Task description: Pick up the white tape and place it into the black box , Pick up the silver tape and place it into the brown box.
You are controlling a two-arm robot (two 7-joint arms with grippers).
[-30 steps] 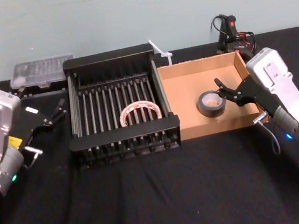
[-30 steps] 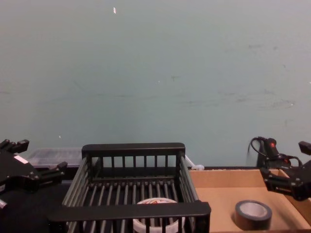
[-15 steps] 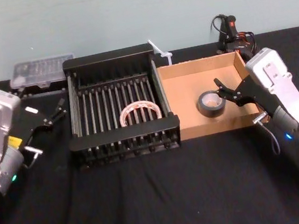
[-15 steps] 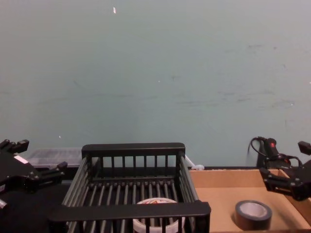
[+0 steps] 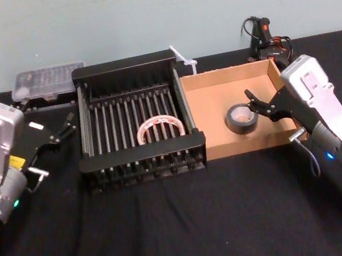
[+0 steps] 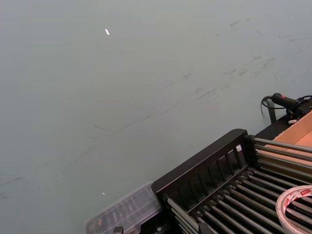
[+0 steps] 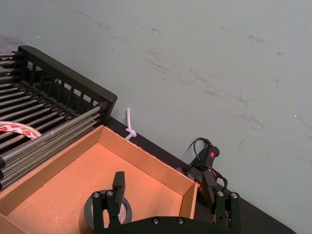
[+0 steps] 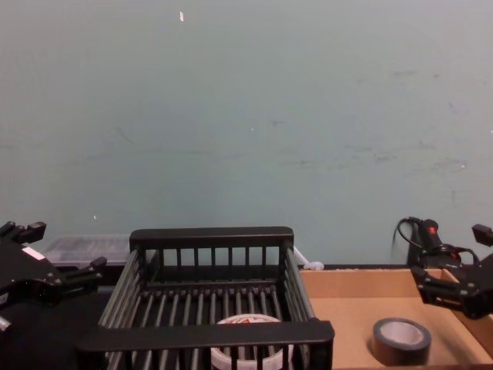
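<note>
The white tape (image 5: 160, 128) lies flat on the slatted floor of the black box (image 5: 142, 154), toward its front right; it also shows as the white tape (image 8: 248, 354) behind the black box's front rim (image 8: 208, 334). The silver tape (image 5: 242, 118) lies flat inside the brown box (image 5: 227, 72), near the middle front. My right gripper (image 5: 253, 102) is open and empty, hovering just right of the silver tape (image 8: 401, 339). My left gripper (image 5: 66, 127) is open and empty, left of the black box over the table.
A clear plastic case (image 5: 45, 80) sits behind the black box at the far left. A white zip tie (image 5: 184, 59) lies between the boxes at the back. A black-and-red tool with cables (image 5: 264, 37) sits behind the brown box. Black tabletop (image 5: 188, 230) stretches in front.
</note>
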